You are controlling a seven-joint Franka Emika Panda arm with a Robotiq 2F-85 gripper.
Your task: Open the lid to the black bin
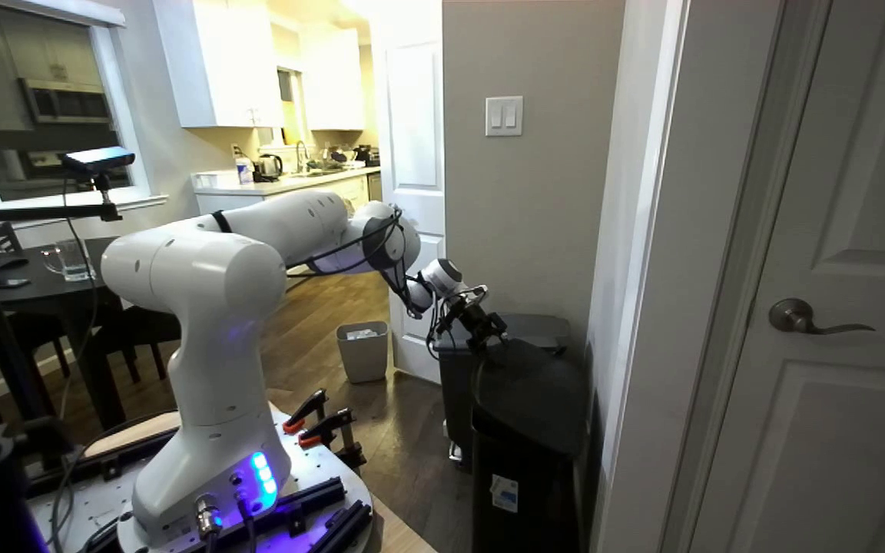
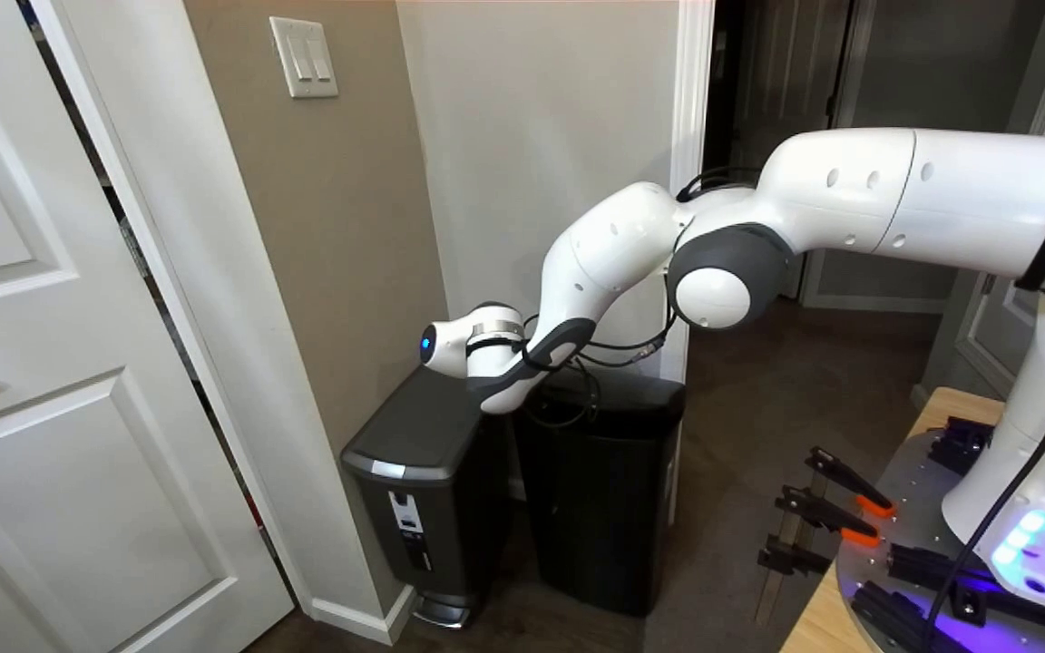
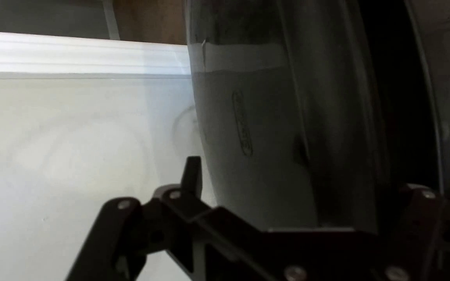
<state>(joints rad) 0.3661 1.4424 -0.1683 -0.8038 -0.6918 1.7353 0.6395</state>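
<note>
The lid [image 1: 538, 395] tops the black bin [image 2: 590, 521], in the corner just beside the pale wall [image 2: 545, 109], its long axis apparently running along that wall. The bin's narrower end, bearing a light label [image 1: 504, 493], faces away from the corner. In the wrist view the lid's bowed edge runs from top to bottom, carrying a small oval emblem [image 3: 242, 123]; a dark band lies alongside, and whether that is a gap I cannot tell. The gripper [image 1: 491, 339] reaches down at the lid's corner end, jaws spread wide, the lid's edge showing between them; contact cannot be made out. In an exterior view the white arm [image 2: 618, 240] and hanging black cables [image 2: 651, 347] block part of the lid. The pale wall hems in one long side. Just beside the black bin, the step bin [image 2: 427, 413] stretches along the beige wall [image 2: 336, 209], its silver pedal [image 2: 441, 613] facing outward. Farther off, a small pale wastebasket [image 1: 362, 359] stands near the white door [image 1: 415, 146]. Bar clamps [image 1: 327, 425] grip the edge under the arm's base.
</note>
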